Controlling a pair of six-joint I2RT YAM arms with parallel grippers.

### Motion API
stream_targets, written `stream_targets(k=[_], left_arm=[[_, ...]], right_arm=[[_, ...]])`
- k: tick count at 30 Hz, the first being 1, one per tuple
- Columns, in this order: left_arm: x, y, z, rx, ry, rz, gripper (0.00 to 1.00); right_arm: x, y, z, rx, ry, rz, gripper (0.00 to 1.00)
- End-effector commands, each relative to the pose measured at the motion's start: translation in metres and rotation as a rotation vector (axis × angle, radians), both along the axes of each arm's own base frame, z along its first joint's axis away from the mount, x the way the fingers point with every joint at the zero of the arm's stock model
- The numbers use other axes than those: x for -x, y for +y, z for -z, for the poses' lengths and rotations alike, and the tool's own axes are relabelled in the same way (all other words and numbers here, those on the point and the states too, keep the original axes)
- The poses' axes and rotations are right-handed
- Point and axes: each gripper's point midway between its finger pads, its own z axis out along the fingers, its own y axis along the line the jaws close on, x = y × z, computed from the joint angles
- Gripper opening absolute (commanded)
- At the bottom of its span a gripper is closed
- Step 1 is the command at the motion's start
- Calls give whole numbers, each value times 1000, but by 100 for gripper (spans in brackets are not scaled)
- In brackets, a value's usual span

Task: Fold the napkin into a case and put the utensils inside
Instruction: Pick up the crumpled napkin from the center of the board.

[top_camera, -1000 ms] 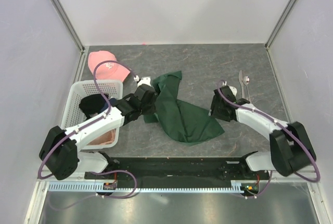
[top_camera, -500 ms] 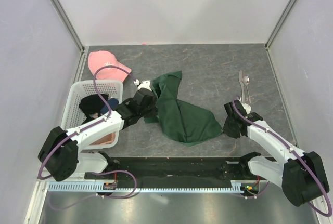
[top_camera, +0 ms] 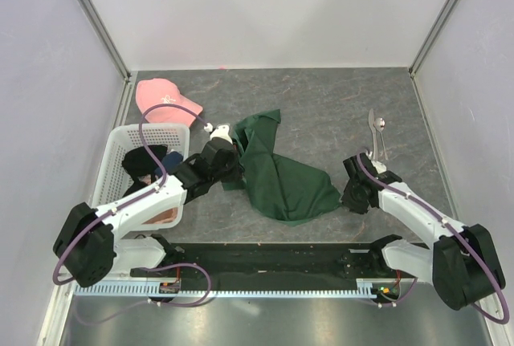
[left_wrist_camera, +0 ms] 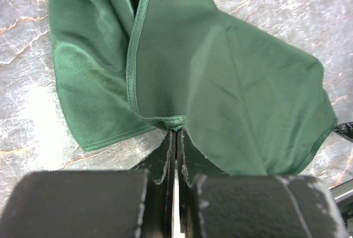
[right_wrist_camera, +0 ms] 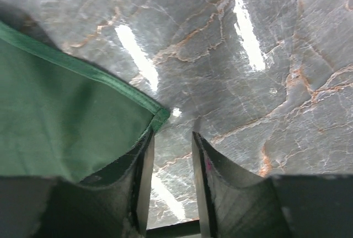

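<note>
The dark green napkin (top_camera: 283, 176) lies crumpled and partly doubled over at the table's middle. My left gripper (top_camera: 231, 167) is shut on its left hemmed edge; in the left wrist view the closed fingertips (left_wrist_camera: 176, 134) pinch the hem (left_wrist_camera: 175, 121) with the cloth (left_wrist_camera: 220, 78) spread beyond. My right gripper (top_camera: 344, 198) is open, low at the napkin's near right corner. In the right wrist view that corner (right_wrist_camera: 160, 117) lies at the left fingertip, and bare table shows in the gap (right_wrist_camera: 172, 138). The two silver utensils (top_camera: 376, 131) lie side by side at the far right, apart from both grippers.
A pink cap (top_camera: 165, 101) lies at the far left. A white basket (top_camera: 120, 141) holding a black garment (top_camera: 144, 160) stands at the left edge, close beside my left arm. Pale walls close in the left, far and right sides.
My right gripper has moved from the napkin's upper right side toward the near edge, down to its right corner. My left gripper, holding the cloth, has stayed nearly in place.
</note>
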Motion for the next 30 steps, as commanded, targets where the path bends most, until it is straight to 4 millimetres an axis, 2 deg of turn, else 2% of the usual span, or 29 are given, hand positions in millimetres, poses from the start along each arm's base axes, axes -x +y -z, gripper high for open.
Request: stream_targets(k=[1,8,13,18,22,30], left_arm=[[-8,-1,-17,37,-71,-12,2],[-10,-5,-23,46,-85,6,2],[-6,-5,-21,57,-79,12,2],[-5,-5,-22,63,-83,15,2],[-5,-7,-24,68,-88,23,2],[-3,-11,-28,91,-88,41,2]], right_arm=[[-18,2,-21,-4,-87,27,43],[-21,14,-9,-24,-31,17,43],[-18,11,-12,-11,-46,31,43],[-13,4,-28,6,-72,42,43],[-16,1,-34,17,-102,35,55],[-23,15,-12,-14,-47,50,50]])
